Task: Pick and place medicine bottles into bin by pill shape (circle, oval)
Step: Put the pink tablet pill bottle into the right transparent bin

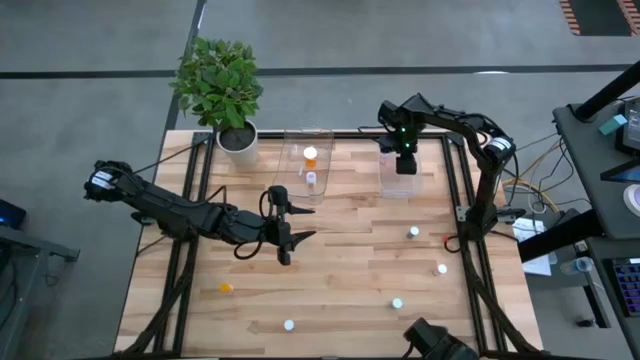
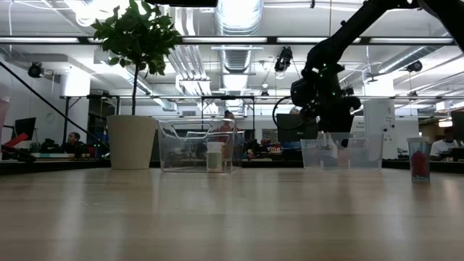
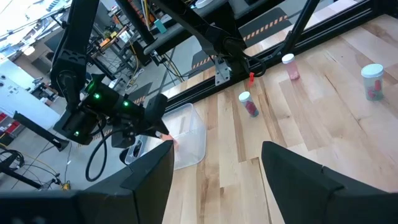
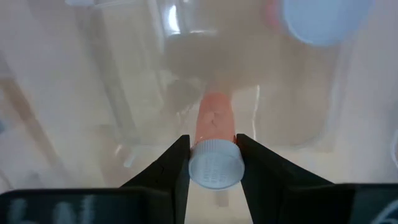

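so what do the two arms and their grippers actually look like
Both arms are dark, almost black, jointed links. The left arm has a white band at its elbow and a looping black cable near the wrist; the left gripper has two slim black fingers. The right arm shows green indicator lights near the right gripper and a white band at its elbow.

Pale matt wood-plank table (image 1: 340, 270), clear glossy plastic tubs (image 1: 306, 160), matt black fingers (image 4: 171, 168)

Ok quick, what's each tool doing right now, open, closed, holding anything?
Left tool: open, empty, above the table's middle.
Right tool: shut on a white-capped bottle, over the right clear tub.
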Robot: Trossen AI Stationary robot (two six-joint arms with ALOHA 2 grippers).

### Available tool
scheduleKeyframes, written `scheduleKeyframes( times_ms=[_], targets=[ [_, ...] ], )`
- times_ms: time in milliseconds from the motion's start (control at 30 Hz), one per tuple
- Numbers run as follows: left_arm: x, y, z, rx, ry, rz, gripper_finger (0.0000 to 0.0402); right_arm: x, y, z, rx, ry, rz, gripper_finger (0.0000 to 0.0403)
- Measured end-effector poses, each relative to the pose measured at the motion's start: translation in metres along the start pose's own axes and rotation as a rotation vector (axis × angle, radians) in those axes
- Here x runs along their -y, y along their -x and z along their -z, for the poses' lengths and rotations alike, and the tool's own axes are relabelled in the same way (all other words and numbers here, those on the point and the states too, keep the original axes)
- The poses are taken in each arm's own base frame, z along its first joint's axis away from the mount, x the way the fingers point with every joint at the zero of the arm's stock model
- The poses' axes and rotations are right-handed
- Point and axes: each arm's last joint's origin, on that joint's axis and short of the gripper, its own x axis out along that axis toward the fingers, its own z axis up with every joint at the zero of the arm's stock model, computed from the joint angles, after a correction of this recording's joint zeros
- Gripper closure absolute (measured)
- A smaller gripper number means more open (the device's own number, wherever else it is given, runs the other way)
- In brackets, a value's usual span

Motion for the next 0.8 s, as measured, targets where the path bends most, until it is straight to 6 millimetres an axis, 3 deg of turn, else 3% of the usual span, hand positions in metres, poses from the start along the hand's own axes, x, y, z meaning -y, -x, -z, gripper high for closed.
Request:
scheduleKeyframes(
  times_ms=[500,800],
  targets=[
    [0.0,0.0,-0.0001,0.001,0.0,0.0,0.0175,-0.0005,-0.0008,-0.0011,0.028,0.013,-0.022,0.0289],
    [0.0,0.0,-0.0001,0.001,0.001,0.0,0.0175,0.0003,-0.0008,-0.0018,0.034,0.012,-0.012,0.0258]
  ],
)
